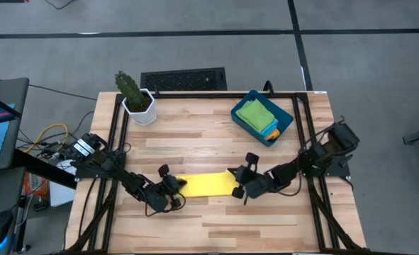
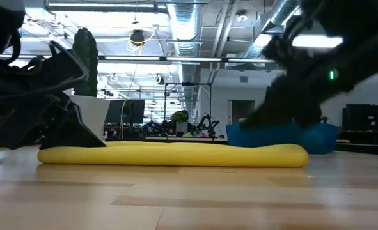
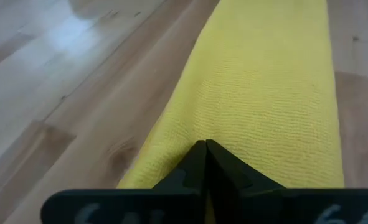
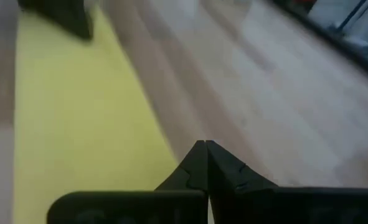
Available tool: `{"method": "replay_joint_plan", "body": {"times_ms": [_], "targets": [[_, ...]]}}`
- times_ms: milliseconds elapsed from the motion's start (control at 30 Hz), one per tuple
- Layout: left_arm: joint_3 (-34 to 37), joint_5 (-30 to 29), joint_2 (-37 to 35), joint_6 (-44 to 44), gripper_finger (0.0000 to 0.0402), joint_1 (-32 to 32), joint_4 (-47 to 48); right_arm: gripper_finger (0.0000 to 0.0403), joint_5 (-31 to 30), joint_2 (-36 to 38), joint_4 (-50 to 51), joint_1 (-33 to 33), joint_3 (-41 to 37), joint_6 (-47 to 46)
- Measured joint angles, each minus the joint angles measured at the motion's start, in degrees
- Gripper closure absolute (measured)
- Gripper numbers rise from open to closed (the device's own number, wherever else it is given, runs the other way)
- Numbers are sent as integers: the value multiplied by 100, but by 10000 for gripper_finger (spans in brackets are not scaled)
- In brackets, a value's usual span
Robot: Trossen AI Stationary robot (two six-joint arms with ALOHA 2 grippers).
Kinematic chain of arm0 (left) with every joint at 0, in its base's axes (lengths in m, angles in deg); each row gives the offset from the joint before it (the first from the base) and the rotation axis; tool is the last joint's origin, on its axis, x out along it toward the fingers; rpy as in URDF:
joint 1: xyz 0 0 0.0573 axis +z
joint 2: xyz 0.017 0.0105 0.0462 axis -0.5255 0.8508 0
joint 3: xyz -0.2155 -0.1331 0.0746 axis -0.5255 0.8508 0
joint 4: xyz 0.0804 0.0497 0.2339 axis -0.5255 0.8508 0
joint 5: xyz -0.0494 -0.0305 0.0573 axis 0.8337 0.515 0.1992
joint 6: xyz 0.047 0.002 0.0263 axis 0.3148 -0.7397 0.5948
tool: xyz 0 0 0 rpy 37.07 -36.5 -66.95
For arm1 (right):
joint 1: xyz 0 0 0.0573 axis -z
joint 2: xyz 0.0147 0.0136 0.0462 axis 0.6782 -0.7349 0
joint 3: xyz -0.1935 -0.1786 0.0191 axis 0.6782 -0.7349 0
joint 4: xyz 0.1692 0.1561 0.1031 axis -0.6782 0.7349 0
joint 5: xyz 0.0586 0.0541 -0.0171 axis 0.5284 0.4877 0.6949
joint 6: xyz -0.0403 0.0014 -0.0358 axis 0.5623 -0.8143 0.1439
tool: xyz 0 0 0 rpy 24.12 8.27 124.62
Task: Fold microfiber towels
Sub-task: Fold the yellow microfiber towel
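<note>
A bright yellow towel, folded into a long strip, lies flat on the wooden table toward its near side. It also shows in the low view. My left gripper is shut at the strip's left end, and my right gripper is shut above its right end. In the left wrist view the towel stretches away from the fingers. At the far right, a green towel and an orange towel lie in a blue bin. My left gripper meets the yellow towel at its left end, slanting down from the table's left, fingers along the strip. The fingertips hide the contact itself. The towel lies flat on the table. My right gripper is in the air above the towel's right end, slanting down from the table's right. The towel stays flat on the table.
A potted cactus stands at the far left corner. The blue bin sits at the far right. A black frame runs along the table's edges. Bare wood lies in front of and behind the yellow strip.
</note>
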Motion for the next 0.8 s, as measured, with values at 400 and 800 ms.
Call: {"method": "replay_joint_plan", "body": {"times_ms": [400,800], "targets": [[-928,121,6,1443,401,8,168,383,784,-783,-2983,-449,4,1163],[-1298,-128,812,1479,401,275,-677,385,952,-1858,-3541,-398,9,591]]}}
